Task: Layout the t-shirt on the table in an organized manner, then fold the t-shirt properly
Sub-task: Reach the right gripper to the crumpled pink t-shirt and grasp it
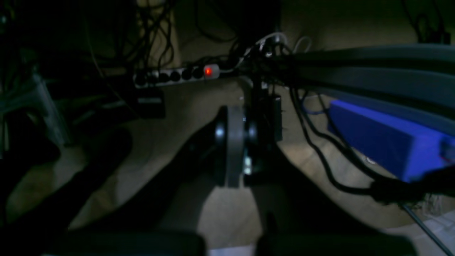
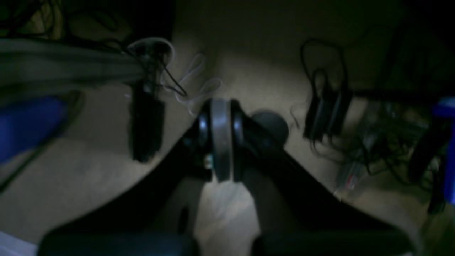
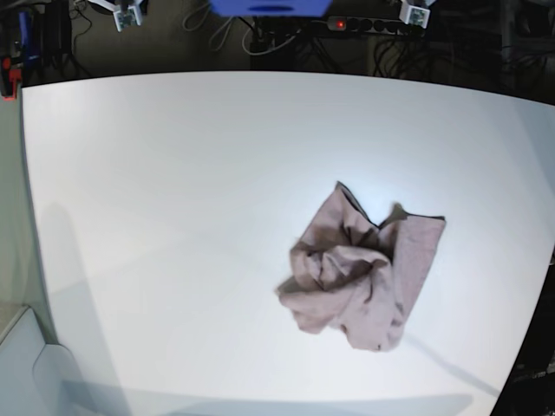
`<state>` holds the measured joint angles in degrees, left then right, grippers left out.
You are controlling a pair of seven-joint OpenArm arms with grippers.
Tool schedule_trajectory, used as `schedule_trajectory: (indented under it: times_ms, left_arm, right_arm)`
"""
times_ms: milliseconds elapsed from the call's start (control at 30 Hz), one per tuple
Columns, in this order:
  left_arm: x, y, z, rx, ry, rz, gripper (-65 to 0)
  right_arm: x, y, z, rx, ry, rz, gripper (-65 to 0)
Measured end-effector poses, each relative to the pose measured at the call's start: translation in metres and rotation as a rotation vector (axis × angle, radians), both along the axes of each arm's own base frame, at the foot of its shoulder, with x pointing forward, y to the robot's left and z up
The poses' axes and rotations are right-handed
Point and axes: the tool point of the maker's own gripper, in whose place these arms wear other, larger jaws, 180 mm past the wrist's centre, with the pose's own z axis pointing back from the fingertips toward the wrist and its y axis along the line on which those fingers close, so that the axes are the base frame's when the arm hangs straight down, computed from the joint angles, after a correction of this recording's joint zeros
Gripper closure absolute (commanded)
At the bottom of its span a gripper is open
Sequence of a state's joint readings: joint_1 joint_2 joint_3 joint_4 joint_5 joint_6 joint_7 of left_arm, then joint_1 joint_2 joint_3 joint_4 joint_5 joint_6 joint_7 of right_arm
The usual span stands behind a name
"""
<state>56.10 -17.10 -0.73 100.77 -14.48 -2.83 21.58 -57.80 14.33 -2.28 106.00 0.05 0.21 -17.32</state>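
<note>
The t-shirt (image 3: 360,269) lies crumpled in a mauve heap on the white table (image 3: 173,173), right of centre and toward the front edge, with one corner pointing to the far side. Neither gripper is near it. My left gripper (image 1: 235,115) hangs over a dim floor, its jaws pressed together with nothing between them. In the same way, my right gripper (image 2: 221,106) is shut and empty above the floor. Neither wrist view shows the shirt, and only a pale strip of the table's edge shows in each.
Beyond the table's far edge are a power strip (image 3: 364,24) with a red light, a blue box (image 3: 269,7) and tangled cables. Two small white pieces (image 3: 128,13) (image 3: 416,13) show there too. The power strip (image 1: 177,74) and blue box (image 1: 384,142) also appear under my left gripper.
</note>
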Motion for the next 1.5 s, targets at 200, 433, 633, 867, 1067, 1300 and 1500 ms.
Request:
schedule_trajectory:
  times_ms: [200, 433, 633, 867, 1067, 1300, 1500]
  left_arm:
    - [0.035, 0.015, 0.039, 0.029, -0.126, 0.056, -0.2]
    - [0.071, 0.024, 0.068, 0.046, -0.247, 0.074, -0.2]
    - [0.101, 0.024, 0.077, 0.043, -0.335, 0.078, -0.2]
    - [0.132, 0.021, 0.088, -0.044, -0.409, 0.162, -0.1]
    - [0.156, 0.047, 0.105, -0.076, -0.489, 0.285, -0.1]
    - [0.153, 0.069, 0.108, -0.023, -0.494, 0.321, -0.1]
    - [0.151, 0.072, 0.108, -0.016, -0.492, 0.325, -0.1]
  right_arm:
    - [0.020, 0.013, 0.043, 0.028, -0.098, 0.042, 0.0]
    - [0.078, 0.022, 0.053, 0.146, -0.235, -0.039, 0.0]
    - [0.156, 0.033, 0.080, 0.287, -0.423, -0.100, 0.0]
    - [0.238, 0.067, 0.134, 0.535, -0.618, -0.114, 0.0]
    - [0.273, 0.139, 0.164, 0.681, -0.580, 0.050, 0.0]
    - [0.299, 0.213, 0.166, 0.757, -0.479, 0.194, -18.2]
    - [0.343, 0.253, 0.134, 0.718, -0.383, 0.240, -26.9]
